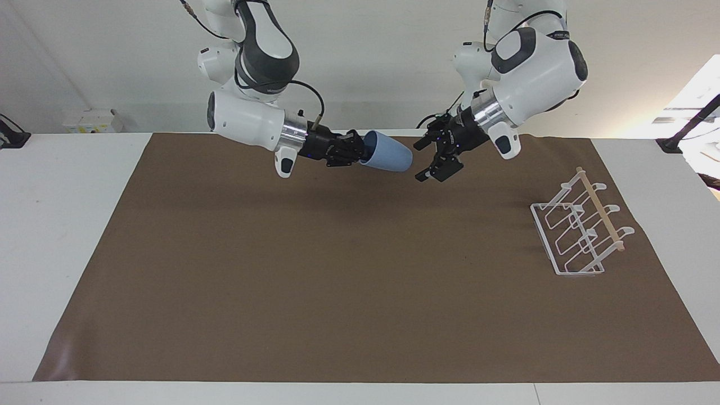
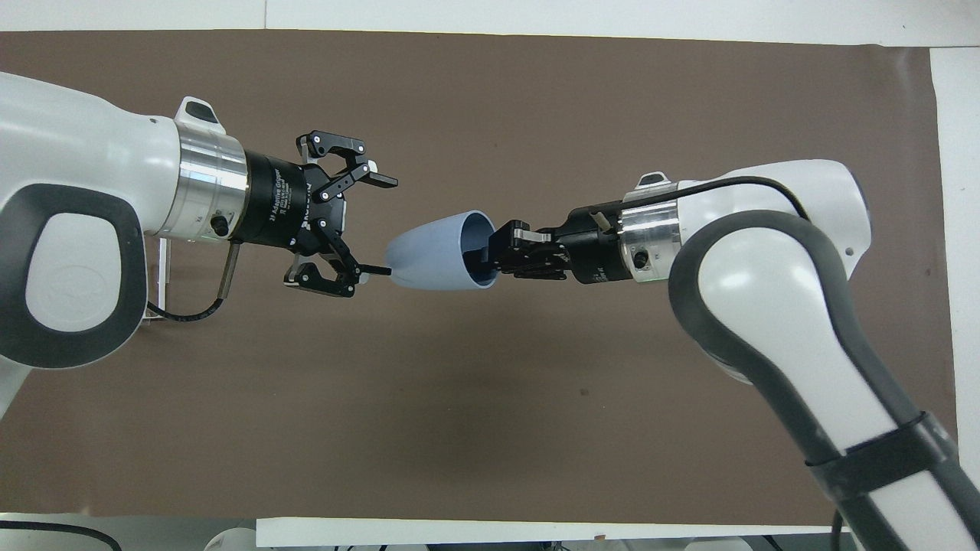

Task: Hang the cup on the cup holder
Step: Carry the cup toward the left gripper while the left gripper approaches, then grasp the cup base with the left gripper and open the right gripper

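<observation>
Blue cup (image 1: 387, 158) lies sideways in the air over the brown mat (image 1: 360, 292), gripped at its rim by the right gripper (image 1: 360, 153). Beside its base the left gripper (image 1: 424, 158) is spread wide. Rack (image 1: 582, 230) stands at the left arm's end.

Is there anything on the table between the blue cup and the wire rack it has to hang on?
Only the left hand, open, in the air right beside the cup. The right hand holds the cup by its rim. No object lies on the mat toward the cup holder.

wall (image 1: 365, 62): plain white | table (image 1: 73, 225): white | mat (image 1: 337, 270): brown | daylight, perhaps a window (image 1: 697, 90)
</observation>
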`<state>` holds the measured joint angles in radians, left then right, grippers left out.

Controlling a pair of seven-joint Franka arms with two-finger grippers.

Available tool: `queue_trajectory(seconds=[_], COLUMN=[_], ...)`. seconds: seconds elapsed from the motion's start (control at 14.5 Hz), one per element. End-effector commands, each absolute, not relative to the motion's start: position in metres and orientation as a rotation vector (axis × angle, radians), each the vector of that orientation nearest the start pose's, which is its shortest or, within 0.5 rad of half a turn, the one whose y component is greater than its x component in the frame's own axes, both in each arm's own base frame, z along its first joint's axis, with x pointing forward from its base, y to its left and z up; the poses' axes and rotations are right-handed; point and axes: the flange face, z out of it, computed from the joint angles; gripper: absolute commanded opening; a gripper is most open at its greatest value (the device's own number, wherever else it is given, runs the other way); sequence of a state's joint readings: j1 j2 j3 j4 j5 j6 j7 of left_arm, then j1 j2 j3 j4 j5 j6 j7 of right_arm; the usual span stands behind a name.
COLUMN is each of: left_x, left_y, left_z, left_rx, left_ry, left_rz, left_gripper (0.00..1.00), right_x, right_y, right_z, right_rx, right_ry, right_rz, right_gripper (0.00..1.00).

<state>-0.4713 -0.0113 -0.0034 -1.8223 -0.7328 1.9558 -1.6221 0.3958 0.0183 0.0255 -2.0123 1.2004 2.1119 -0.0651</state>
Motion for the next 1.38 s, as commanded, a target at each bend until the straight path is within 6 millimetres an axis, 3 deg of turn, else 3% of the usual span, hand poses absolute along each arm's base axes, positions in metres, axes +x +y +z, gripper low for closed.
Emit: queue_trajectory(seconds=[0.0,0.28,0.55,0.69,0.76,0.83,0.89,1.17,1.24,1.31], left_x=[0.483,0.469,0.467,0.464,0.465,0.466,0.467,0.472,0.474,0.477], left_y=[-0.318,-0.331,-0.326,-0.326,-0.327,-0.327,-0.326,-0.319,-0.316,-0.31], left_z=[0.556,0.537,0.525,0.525,0.525,0.525,0.524,0.526,0.527,0.526], left_rx=[-2.651,-2.631,-2.621,-2.616,-2.594,-2.578,-2.588,-2.561,-2.58,-2.62], left_ry=[-2.21,-2.161,-2.13,-2.121,-2.139,-2.163,-2.154,-2.181,-2.162,-2.107], left_rz=[0.987,0.995,0.937,0.931,0.932,0.892,0.833,0.815,0.769,0.586], left_gripper=[1.0,1.0,0.99,0.92,0.75,0.21,0.0,0.0,0.0,0.0], right_x=[0.499,0.499,0.499,0.499,0.501,0.501,0.501,0.502,0.503,0.504], right_y=[0.281,0.283,0.284,0.282,0.282,0.281,0.281,0.281,0.28,0.278], right_z=[0.484,0.483,0.483,0.483,0.484,0.484,0.484,0.486,0.485,0.485], right_rx=[-2.082,-2.083,-2.081,-2.08,-2.078,-2.077,-2.077,-2.075,-2.073,-2.073], right_ry=[0.178,0.175,0.176,0.186,0.202,0.208,0.208,0.224,0.256,0.281], right_rz=[0.12,0.123,0.124,0.129,0.133,0.137,0.137,0.141,0.156,0.162], right_gripper=[0.0,0.0,0.0,0.0,0.0,0.0,0.0,0.01,0.18,0.7])
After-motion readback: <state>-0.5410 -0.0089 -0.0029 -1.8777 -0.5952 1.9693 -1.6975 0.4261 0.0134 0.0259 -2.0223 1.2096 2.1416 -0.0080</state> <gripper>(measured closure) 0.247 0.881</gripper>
